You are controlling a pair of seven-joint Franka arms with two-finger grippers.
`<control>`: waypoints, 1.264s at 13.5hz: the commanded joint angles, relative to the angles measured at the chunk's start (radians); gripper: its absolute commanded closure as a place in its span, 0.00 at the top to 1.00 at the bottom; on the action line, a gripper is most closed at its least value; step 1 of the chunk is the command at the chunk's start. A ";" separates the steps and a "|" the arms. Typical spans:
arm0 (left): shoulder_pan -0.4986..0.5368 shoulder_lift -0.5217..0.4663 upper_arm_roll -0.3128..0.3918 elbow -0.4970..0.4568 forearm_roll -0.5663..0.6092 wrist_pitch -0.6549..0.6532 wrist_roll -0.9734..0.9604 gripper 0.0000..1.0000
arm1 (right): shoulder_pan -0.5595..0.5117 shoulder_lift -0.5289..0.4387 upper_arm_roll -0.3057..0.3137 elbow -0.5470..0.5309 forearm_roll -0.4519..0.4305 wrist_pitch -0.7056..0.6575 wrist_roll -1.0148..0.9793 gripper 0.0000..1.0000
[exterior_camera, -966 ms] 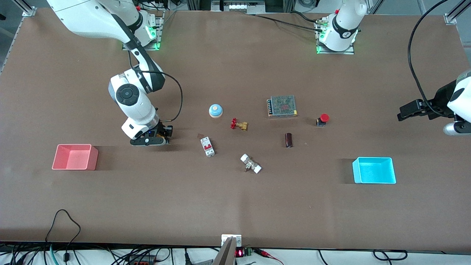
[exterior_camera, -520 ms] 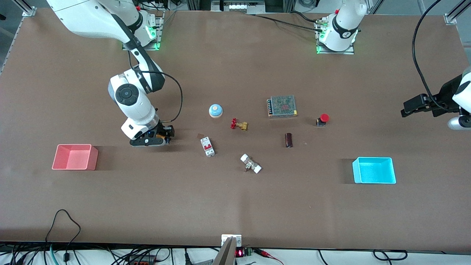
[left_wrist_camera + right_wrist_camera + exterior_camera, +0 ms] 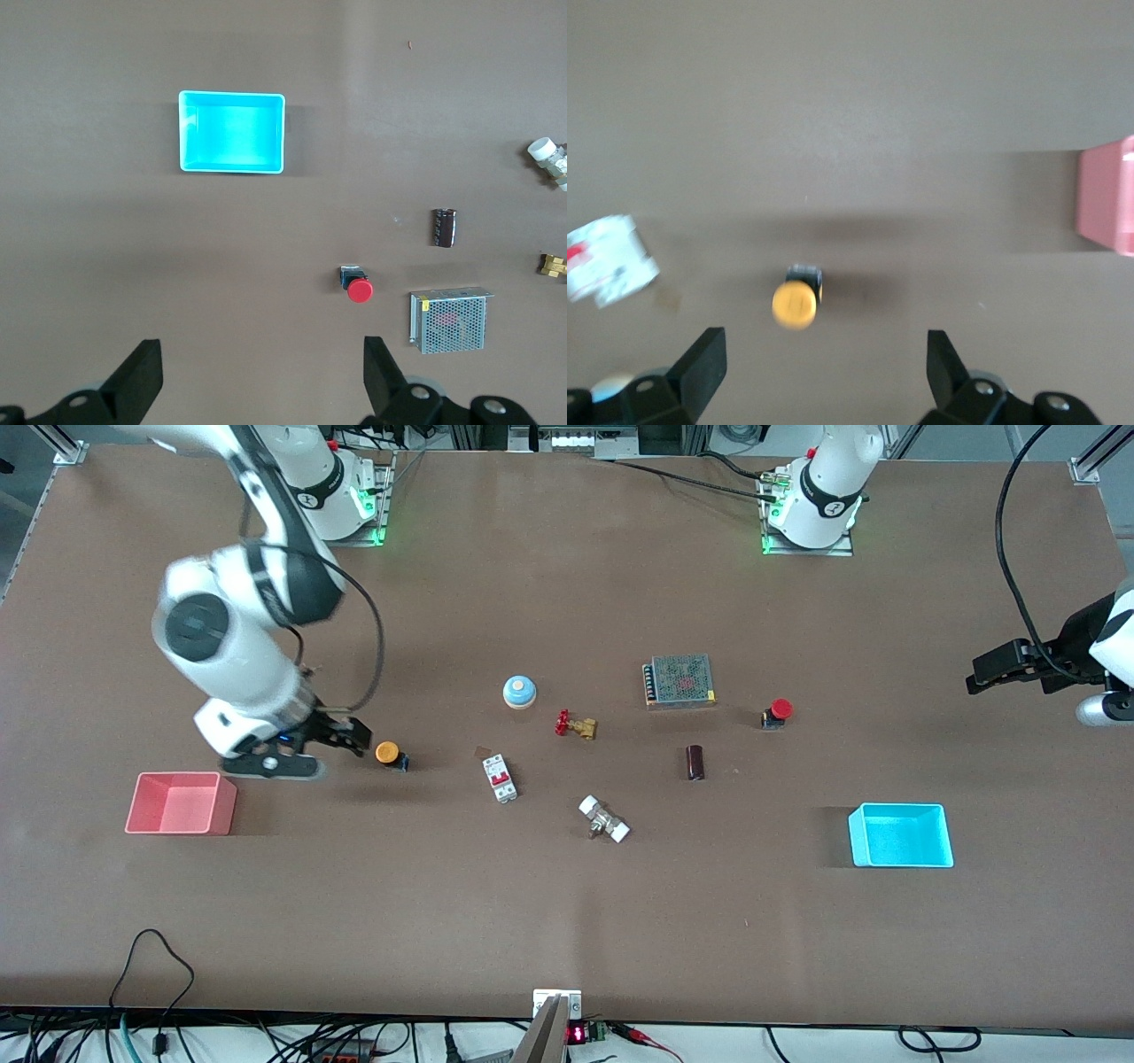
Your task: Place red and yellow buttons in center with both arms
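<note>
Your strays around the brass valve: blue-domed button, breaker, meshed power supply, capacitor nearby.

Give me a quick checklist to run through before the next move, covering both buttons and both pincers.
1. Yellow button released, lying on the table: ok.
2. Right pincer open, apart from the yellow button, between it and the pink bin: ok.
3. Red button on the table, beside the mesh-covered box: ok.
4. Left pincer open, holding nothing: ok.
5. Left arm waiting toward its end of the table, clear of the cyan bin: ok.
6. Both buttons central enough: cannot tell.
</note>
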 commanded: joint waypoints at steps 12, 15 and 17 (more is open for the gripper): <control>0.009 -0.054 -0.009 -0.057 0.015 0.008 0.008 1.00 | -0.035 -0.055 -0.175 0.303 0.054 -0.482 -0.091 1.00; 0.009 -0.059 -0.009 -0.064 0.015 0.009 -0.010 1.00 | -0.040 -0.058 -0.175 0.297 0.054 -0.471 -0.105 1.00; 0.009 -0.061 -0.009 -0.065 0.015 0.009 -0.010 1.00 | -0.041 -0.058 -0.176 0.298 0.054 -0.472 -0.105 1.00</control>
